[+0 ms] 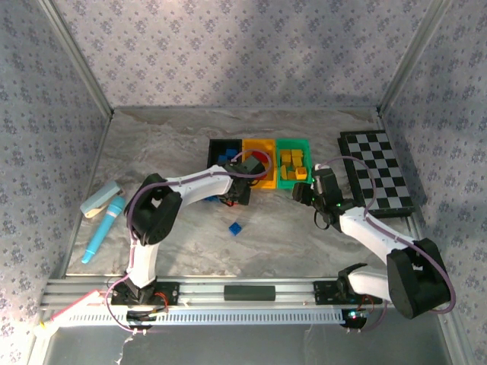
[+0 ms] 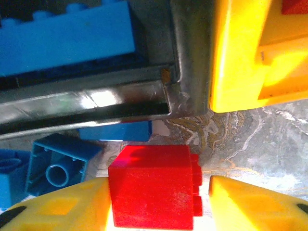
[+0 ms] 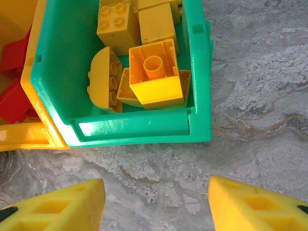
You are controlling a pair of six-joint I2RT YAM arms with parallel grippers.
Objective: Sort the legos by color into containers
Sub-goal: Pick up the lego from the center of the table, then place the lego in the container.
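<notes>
Legos (image 1: 236,228), marbled tabletop (image 1: 175,144), floral walls (image 1: 228,53); left end effector (image 2: 159,185) astride red lego (image 2: 149,192), grip unclear; right end effector (image 3: 156,192) released

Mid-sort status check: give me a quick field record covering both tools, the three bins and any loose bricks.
left tool: red brick between its fingers, by the black bin's corner; cannot tell if clamped
right tool: open, empty, over bare table in front of the green bin
black bin: blue bricks
orange-yellow bin: red bricks
green bin: yellow bricks
loose: blue brick on open table; several more blue ones beside the left tool
</notes>
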